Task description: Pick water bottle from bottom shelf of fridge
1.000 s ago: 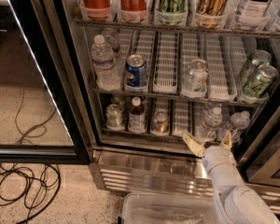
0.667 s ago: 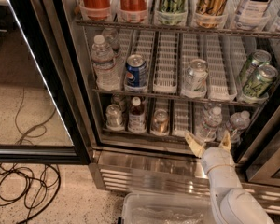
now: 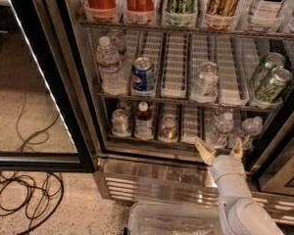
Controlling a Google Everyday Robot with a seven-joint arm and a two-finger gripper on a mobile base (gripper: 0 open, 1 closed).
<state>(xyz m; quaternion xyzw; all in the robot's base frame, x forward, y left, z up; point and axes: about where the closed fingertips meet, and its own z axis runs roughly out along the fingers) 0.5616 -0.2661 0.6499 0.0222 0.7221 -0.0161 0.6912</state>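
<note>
The fridge [image 3: 152,177] stands open, with a steel base grille and wire racks. On the bottom shelf [image 3: 188,124], at the right, stands the small clear water bottle [image 3: 219,129] with a white cap. A second clear bottle [image 3: 249,129] lies just to its right. My gripper [image 3: 219,149] is open, its two tan fingers pointing up just below and in front of the water bottle, one finger on each side of its base. It holds nothing. The white arm comes up from the lower right.
The bottom shelf also holds a silver can [image 3: 120,121], a brown-drink bottle [image 3: 143,121] and another can [image 3: 167,127]. The middle shelf holds a taller clear bottle [image 3: 109,65], a Pepsi can [image 3: 143,75] and green cans [image 3: 270,81]. A clear bin [image 3: 174,222] sits on the floor, with cables [image 3: 24,197] at the left.
My gripper has shifted slightly to the right and closer under the water bottle. The bottles and cans have not moved.
</note>
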